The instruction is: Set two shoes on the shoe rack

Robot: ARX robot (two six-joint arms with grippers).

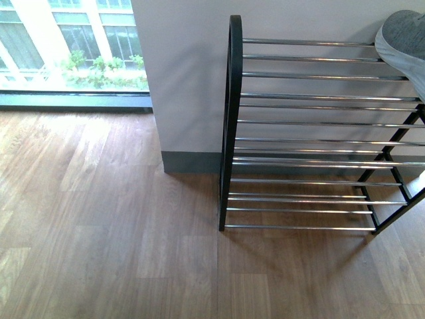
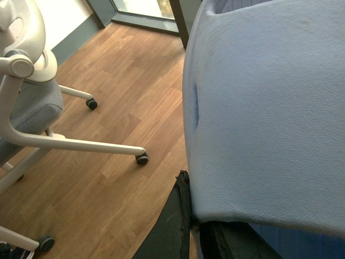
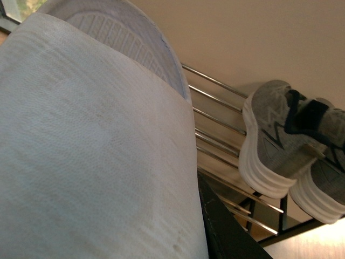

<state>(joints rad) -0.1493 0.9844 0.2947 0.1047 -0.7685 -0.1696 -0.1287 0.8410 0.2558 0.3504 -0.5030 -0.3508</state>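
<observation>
Rack stands against the wall on the wood floor, its chrome bars in three tiers. In your front view one grey knit toe shows at the right edge, over the top tier. Your right wrist view shows a grey sneaker resting on the top bars, a second shoe just beside it, touching, and a white ribbed sole close against the right gripper's pale pad. Left gripper pad fills its view above an office chair base; its opening is not visible.
</observation>
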